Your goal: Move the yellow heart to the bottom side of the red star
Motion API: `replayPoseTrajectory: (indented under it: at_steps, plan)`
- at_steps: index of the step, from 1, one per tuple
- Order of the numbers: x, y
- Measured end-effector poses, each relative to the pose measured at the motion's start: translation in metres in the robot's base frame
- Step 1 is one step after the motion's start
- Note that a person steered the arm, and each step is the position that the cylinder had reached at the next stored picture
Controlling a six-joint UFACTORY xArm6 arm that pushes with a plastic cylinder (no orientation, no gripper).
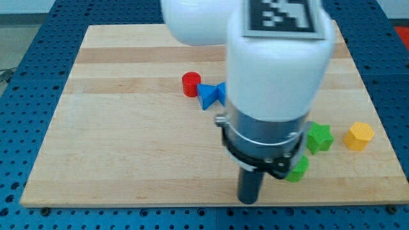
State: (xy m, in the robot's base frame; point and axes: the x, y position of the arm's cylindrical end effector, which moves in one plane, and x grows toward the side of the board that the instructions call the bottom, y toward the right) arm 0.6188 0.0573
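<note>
I see neither the yellow heart nor the red star; the white and grey arm (275,76) covers the middle of the board. My tip (249,200) rests near the board's bottom edge, just left of a small green block (298,169) that is partly hidden by the arm. A green star (319,137) and a yellow hexagon (360,136) lie at the view's right.
A red cylinder (190,84) stands at upper centre. A blue triangular block (206,96) lies right beside it, with another blue piece (222,92) half hidden behind the arm. The wooden board (115,140) sits on a blue perforated table (25,76).
</note>
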Motion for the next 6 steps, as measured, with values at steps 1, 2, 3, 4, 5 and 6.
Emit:
replayPoseTrajectory:
  at_steps: [1, 2, 3, 4, 5, 6]
  plan:
    - [-0.001, 0.024]
    - [-0.02, 0.039]
    - [-0.029, 0.039]
    - [-0.001, 0.052]
    - [0.0, 0.049]
    - [-0.042, 0.005]
